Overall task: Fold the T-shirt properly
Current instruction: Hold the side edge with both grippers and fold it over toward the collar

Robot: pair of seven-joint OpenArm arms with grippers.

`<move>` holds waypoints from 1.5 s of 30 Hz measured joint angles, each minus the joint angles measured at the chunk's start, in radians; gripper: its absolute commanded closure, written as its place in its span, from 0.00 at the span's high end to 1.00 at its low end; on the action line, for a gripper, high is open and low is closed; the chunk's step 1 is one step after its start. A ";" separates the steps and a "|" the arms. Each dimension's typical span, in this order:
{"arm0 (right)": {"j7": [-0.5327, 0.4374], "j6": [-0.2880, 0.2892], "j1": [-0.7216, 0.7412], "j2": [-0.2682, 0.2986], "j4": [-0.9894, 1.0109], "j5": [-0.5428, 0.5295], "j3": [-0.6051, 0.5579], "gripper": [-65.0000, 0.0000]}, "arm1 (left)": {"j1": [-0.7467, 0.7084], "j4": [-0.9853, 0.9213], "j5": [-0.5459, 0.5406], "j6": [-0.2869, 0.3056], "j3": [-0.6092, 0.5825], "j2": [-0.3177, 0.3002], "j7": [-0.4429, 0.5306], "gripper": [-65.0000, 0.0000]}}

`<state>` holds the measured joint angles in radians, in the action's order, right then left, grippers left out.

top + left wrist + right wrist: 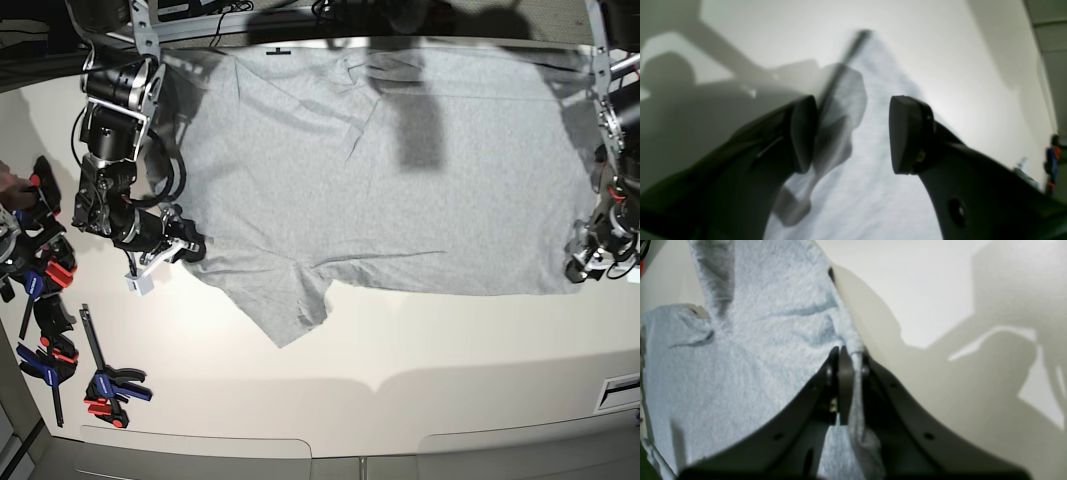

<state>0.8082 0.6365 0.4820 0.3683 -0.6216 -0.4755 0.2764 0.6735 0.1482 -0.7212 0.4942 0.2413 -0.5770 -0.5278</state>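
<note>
The light grey T-shirt (380, 180) lies spread flat on the white table (400, 350), plain side up, with one sleeve (290, 305) pointing toward the near edge. My right gripper (190, 248) is on the left of the base view. It is shut on the shirt's edge, and the right wrist view shows a fold of cloth (740, 356) pinched between the fingers of that gripper (850, 355). My left gripper (583, 262) is at the shirt's right corner. In the left wrist view it (857, 133) is open, with the cloth (867, 193) lying below the gap between the fingers.
Several blue, black and red spring clamps (45, 290) lie on the table at the far left, with another (110, 385) nearer the front. One clamp (1052, 160) shows at the right edge of the left wrist view. The table's front edge (320, 445) runs along the bottom.
</note>
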 measured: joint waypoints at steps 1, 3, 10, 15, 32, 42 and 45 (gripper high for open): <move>0.000 0.000 0.000 0.000 0.000 0.000 0.000 0.00 | 0.000 0.000 -0.001 0.004 0.000 0.010 0.006 0.49; 0.000 0.000 0.000 0.000 0.000 0.000 0.000 0.00 | 0.005 0.000 0.013 0.005 0.000 0.023 0.009 0.49; 0.000 0.000 0.000 0.000 0.000 0.000 0.000 0.00 | 0.008 0.019 0.071 -0.007 0.000 0.026 0.038 0.00; 0.021 -0.003 -0.003 0.002 -0.008 -0.040 0.000 0.00 | 0.002 0.064 0.026 0.050 -0.004 0.008 0.010 0.00; 0.547 0.056 -0.264 -0.006 -0.644 -0.415 0.223 0.00 | -0.223 0.336 -0.390 0.192 -0.005 -0.183 -0.395 0.00; 0.598 0.056 -0.505 -0.014 -0.729 -0.549 0.415 0.00 | -0.365 0.364 -0.617 0.199 -0.006 -0.265 -0.658 0.00; 0.597 0.056 -0.552 -0.015 -0.730 -0.552 0.453 0.00 | -0.411 0.365 -0.645 0.199 -0.006 -0.274 -0.676 0.00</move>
<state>1.4052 0.6930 -0.0696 0.3534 -1.3514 -1.0271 0.7296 0.2626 0.5129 -1.3659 0.6933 0.2352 -0.8513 -1.2041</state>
